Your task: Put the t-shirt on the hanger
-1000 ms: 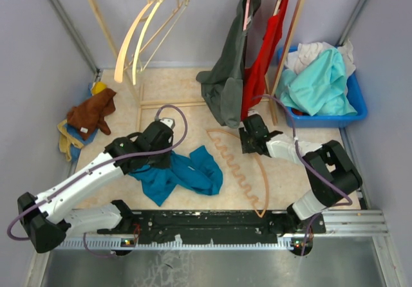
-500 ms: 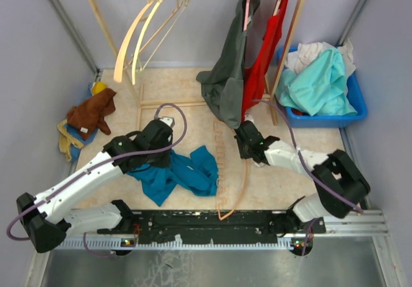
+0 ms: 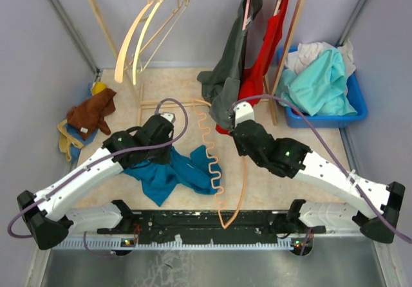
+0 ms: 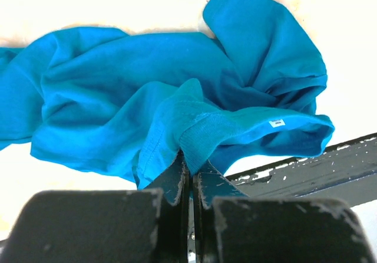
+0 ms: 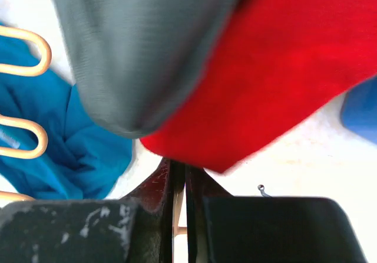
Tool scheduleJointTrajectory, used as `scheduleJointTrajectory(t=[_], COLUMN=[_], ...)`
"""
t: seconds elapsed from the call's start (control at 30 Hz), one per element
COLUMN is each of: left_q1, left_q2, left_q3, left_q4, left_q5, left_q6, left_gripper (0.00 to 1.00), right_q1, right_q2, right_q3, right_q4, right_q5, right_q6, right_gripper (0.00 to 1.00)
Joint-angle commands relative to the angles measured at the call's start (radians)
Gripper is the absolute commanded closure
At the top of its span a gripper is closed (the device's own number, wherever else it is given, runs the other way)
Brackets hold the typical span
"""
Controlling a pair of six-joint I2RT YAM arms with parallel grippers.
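The teal-blue t-shirt [image 3: 183, 171] lies crumpled on the table, between the arms. My left gripper [image 3: 166, 153] is shut on its ribbed collar [image 4: 206, 134], and the rest of the t-shirt [image 4: 129, 86] spreads out beyond the jaws. The orange hanger [image 3: 207, 152] stands lifted and tilted, its wavy bar over the t-shirt's right edge and its curved arm [image 3: 239, 194] running towards the near rail. My right gripper [image 3: 238, 144] is shut on the hanger near its top. A thin pale bar [image 5: 179, 216] shows between the shut jaws, with wavy loops [image 5: 26, 142] at the left.
A wooden rack [image 3: 100, 17] holds cream hangers [image 3: 138, 33], a dark grey shirt [image 3: 228, 74] and a red garment [image 3: 267, 49], both hanging right over my right gripper. At the right stands a blue bin [image 3: 357, 103] of pale clothes. Brown and yellow cloths [image 3: 90, 113] lie at the left.
The right gripper has shut on the hanger and lifted it, swinging it left so that the wavy bar now hangs beside the t-shirt. The left gripper has kept its hold, barely moving.
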Motion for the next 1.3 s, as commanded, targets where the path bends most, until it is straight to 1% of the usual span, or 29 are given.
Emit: scheduleJointTrajectory(t=[0.0, 0.2, 0.3, 0.47, 0.6, 0.7, 0.9, 1.27], left_q1=[0.000, 0.000, 0.000, 0.000, 0.000, 0.001, 0.001, 0.000], left_q2=[0.000, -0.006, -0.002, -0.007, -0.007, -0.002, 0.007, 0.037], left_q3=[0.065, 0.109, 0.120, 0.134, 0.135, 0.135, 0.152, 0.195], left_q4=[-0.026, -0.042, -0.046, -0.057, -0.063, -0.066, -0.068, -0.060], left_q5=[-0.050, -0.090, -0.090, -0.095, -0.094, -0.087, -0.084, -0.054], left_q6=[0.011, 0.014, 0.019, 0.021, 0.023, 0.025, 0.034, 0.070], left_gripper=[1.00, 1.00, 1.00, 1.00, 1.00, 1.00, 1.00, 1.00], right_q1=[0.204, 0.428, 0.548, 0.652, 0.678, 0.705, 0.721, 0.722], right_q2=[0.071, 0.211, 0.246, 0.277, 0.265, 0.245, 0.262, 0.282], right_q3=[0.128, 0.209, 0.225, 0.229, 0.231, 0.242, 0.243, 0.203], right_q4=[-0.211, -0.389, -0.428, -0.527, -0.564, -0.577, -0.548, -0.407], right_q5=[0.178, 0.369, 0.443, 0.536, 0.569, 0.585, 0.582, 0.573], right_q6=[-0.035, 0.100, 0.162, 0.293, 0.366, 0.391, 0.370, 0.278], right_gripper=[1.00, 1.00, 1.00, 1.00, 1.00, 1.00, 1.00, 1.00])
